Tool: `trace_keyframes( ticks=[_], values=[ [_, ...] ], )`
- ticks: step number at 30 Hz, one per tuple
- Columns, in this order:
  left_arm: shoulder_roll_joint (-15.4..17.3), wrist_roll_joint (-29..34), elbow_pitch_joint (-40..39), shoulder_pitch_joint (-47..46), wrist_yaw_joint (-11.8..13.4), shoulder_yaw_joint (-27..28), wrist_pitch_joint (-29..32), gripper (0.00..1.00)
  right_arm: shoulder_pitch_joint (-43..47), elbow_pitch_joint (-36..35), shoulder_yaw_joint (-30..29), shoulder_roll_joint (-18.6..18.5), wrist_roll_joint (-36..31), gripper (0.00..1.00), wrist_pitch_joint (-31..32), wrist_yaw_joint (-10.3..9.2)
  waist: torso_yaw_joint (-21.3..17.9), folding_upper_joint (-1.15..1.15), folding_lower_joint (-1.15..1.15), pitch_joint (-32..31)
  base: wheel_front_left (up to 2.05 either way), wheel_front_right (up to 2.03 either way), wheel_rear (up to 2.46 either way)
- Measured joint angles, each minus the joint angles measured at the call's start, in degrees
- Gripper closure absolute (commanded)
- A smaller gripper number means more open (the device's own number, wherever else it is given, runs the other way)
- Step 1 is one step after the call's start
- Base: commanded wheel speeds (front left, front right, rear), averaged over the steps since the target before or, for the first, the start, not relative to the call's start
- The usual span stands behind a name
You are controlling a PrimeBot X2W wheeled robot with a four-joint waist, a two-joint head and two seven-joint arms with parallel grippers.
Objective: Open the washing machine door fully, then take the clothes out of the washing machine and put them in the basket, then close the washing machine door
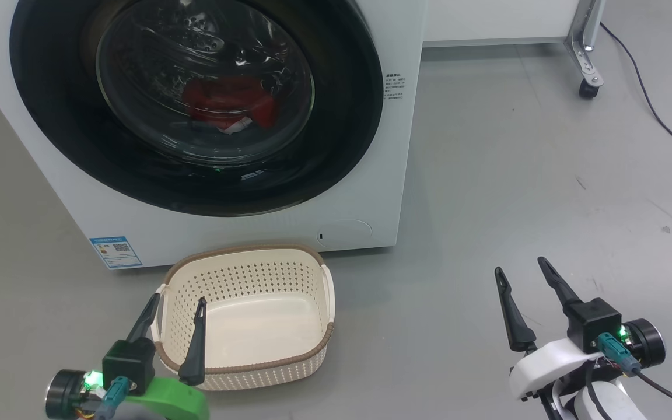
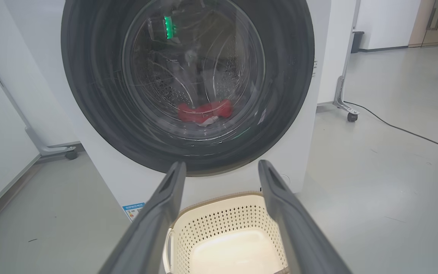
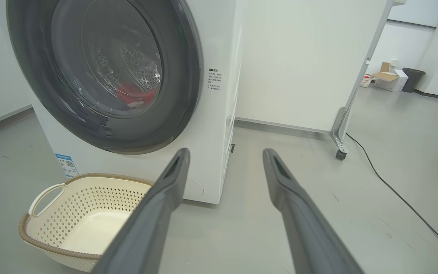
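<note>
the white washing machine (image 1: 394, 175) stands on the grey floor (image 1: 517, 146) ahead of me, its round door (image 1: 50, 116) shut flat against the front. the cream basket (image 1: 242, 252) sits on the floor just before it. red clothes (image 1: 225, 102) lie low in the drum, behind the glass. my left end effector (image 1: 178, 298) hovers at the basket's near left rim, fingers apart; my right end effector (image 1: 520, 265) hangs well off to the right, also apart.
</note>
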Motion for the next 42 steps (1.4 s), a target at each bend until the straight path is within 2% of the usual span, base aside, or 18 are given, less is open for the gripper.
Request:
trace_keyframes(
  ticks=[25,26,27,28,36,42],
  values=[
    [-1.3,-0.1,1.7,0.0,-0.1,1.9,0.0,0.0,0.0,0.4,-2.0,0.9,-0.4,0.0,0.0,0.58,0.0,0.0,0.0,-0.1,0.0,0.0,0.0],
    [-1.3,-0.1,1.7,0.0,-0.1,2.1,0.0,0.0,0.0,0.4,-2.0,1.0,-0.4,0.24,0.0,0.59,0.1,0.0,0.0,-0.1,0.0,0.0,0.0],
    [-1.3,-0.1,1.8,0.0,-0.1,2.2,0.0,0.0,0.0,0.4,-2.2,1.1,-0.4,0.85,0.0,0.59,0.1,0.0,0.0,-0.1,0.0,0.0,0.0],
    [-1.3,-0.1,1.8,0.0,-0.1,2.2,0.0,0.0,0.0,0.4,-2.3,1.2,-0.4,1.0,0.0,0.62,0.1,0.0,0.0,-0.1,0.0,0.0,0.0],
    [-1.7,-0.1,2.0,0.0,-0.6,2.8,0.0,0.0,0.0,1.1,-3.4,1.8,0.0,1.0,0.0,1.13,0.2,0.0,0.0,-0.1,0.0,0.0,0.0],
    [-1.9,-0.1,2.0,-0.1,-0.6,3.2,0.0,0.0,0.1,1.6,-5.2,3.5,3.3,1.0,0.0,2.19,0.4,0.0,0.0,-0.1,0.0,0.0,0.0]
  ],
)
